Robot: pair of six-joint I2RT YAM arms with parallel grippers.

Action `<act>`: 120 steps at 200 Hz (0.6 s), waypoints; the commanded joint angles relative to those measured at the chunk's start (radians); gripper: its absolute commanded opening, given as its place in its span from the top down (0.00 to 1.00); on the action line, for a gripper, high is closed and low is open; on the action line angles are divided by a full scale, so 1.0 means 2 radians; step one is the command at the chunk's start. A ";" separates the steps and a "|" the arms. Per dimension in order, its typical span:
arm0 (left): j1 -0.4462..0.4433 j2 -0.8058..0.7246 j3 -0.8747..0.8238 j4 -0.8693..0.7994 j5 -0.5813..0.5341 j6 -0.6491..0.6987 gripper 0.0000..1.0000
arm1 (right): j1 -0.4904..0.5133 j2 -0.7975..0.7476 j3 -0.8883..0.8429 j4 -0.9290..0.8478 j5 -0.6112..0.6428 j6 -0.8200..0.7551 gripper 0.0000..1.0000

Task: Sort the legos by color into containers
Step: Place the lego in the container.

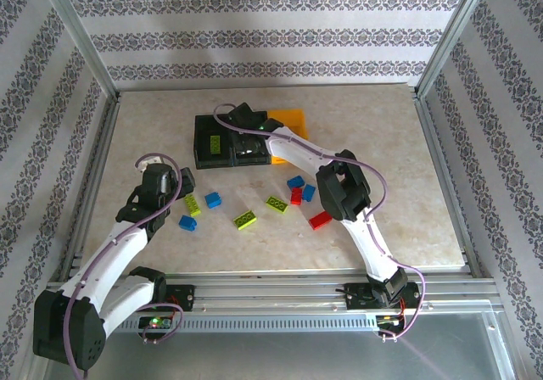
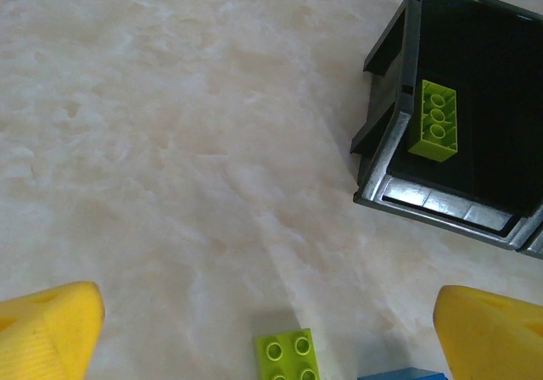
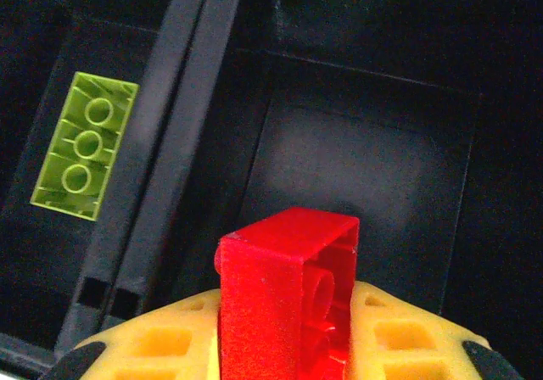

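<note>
**Top external tally: eleven legos, three containers, one red brick clamped**

Three containers joined in a row toward the far side of the worktop (image 1: 441, 185): left black bin (image 1: 202, 151), middle black bin (image 3: 365, 168), yellow-orange bin (image 1: 290, 119). One binned lime brick (image 1: 215, 143) flat on the floor of the left black bin, hollow underside up; seen again in both wrist views.

Nine legos loose on the worktop, just on the near side of the bins, between the two arms:
- four blue bricks (image 1: 213, 199), two toward the left arm, two beside the right arm;
- three lime green bricks (image 1: 245, 219), spread along the middle;
- two red bricks (image 1: 321, 220), both close to the right arm.

Right end effector (image 3: 288, 312): clamped on the eleventh lego, a held red brick (image 3: 284, 270), tipped on edge with its hollow underside showing, hanging above the middle black bin.

Left end effector (image 2: 267, 308): yellow fingertips (image 2: 51, 329) spread wide apart, gripping nothing, low over the worktop, with one lime green brick lying between them.
</note>
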State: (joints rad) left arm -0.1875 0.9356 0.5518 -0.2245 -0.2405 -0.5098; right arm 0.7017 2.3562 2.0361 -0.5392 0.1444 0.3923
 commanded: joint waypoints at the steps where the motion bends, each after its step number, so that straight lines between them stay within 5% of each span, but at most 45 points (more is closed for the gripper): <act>1: 0.010 -0.009 0.002 -0.010 -0.005 0.000 0.00 | -0.011 0.005 0.013 -0.007 0.008 0.003 0.75; 120: 0.010 -0.009 0.002 -0.008 -0.002 -0.002 0.00 | -0.018 -0.033 -0.081 0.005 0.018 0.043 0.75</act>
State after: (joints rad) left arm -0.1875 0.9356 0.5518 -0.2245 -0.2405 -0.5098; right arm 0.6712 2.3566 1.9072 -0.5240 0.1513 0.4389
